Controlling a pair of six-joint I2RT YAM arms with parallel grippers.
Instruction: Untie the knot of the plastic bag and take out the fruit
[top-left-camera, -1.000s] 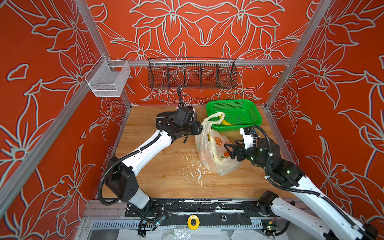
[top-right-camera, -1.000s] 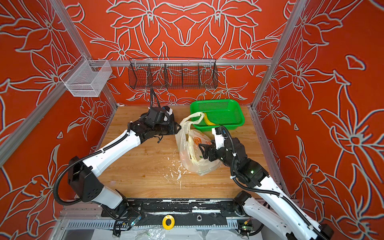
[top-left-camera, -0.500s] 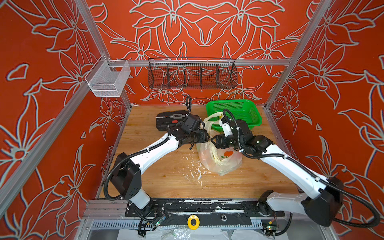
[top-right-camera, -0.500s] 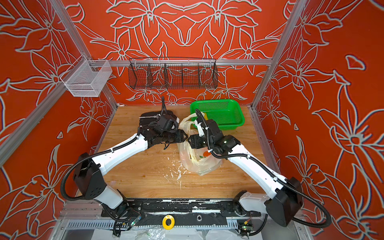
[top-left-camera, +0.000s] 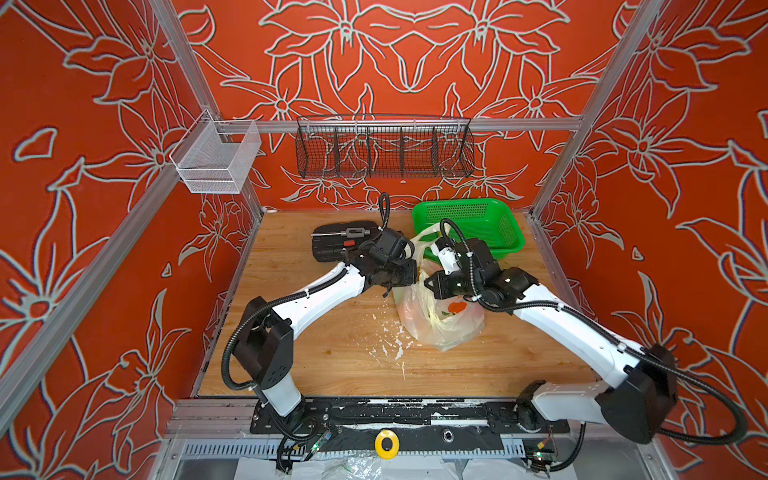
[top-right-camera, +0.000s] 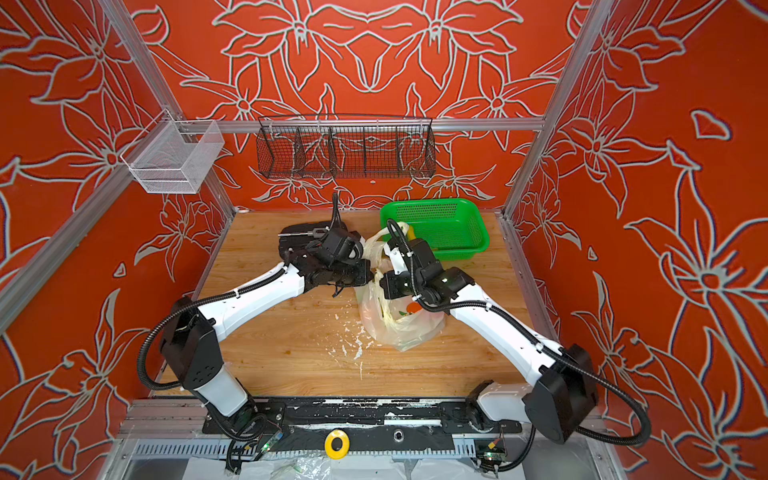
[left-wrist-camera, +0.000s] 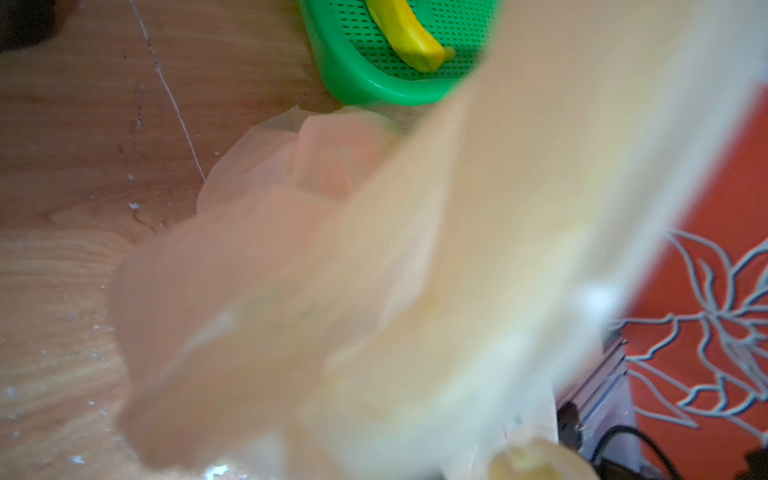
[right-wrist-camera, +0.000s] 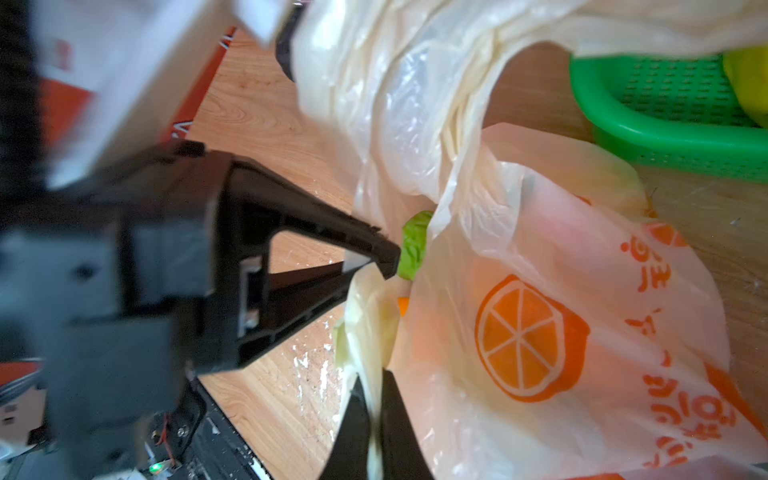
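R gripper (right-wrist-camera: 372, 386) now pinching bag (top-left-camera: 440, 332); basket (top-left-camera: 509, 239): banana (left-wrist-camera: 405, 37).

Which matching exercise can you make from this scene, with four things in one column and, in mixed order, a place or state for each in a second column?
Things:
1. plastic bag
2. banana
3. black wire rack
4. right gripper

Places or states:
A. hangs on the rail at the back wall
B. lies in the green basket
C. shut on a fold of thin cream plastic
D. stands on the wooden table

Pairs: 1-D, 2-B, 3-A, 4-C
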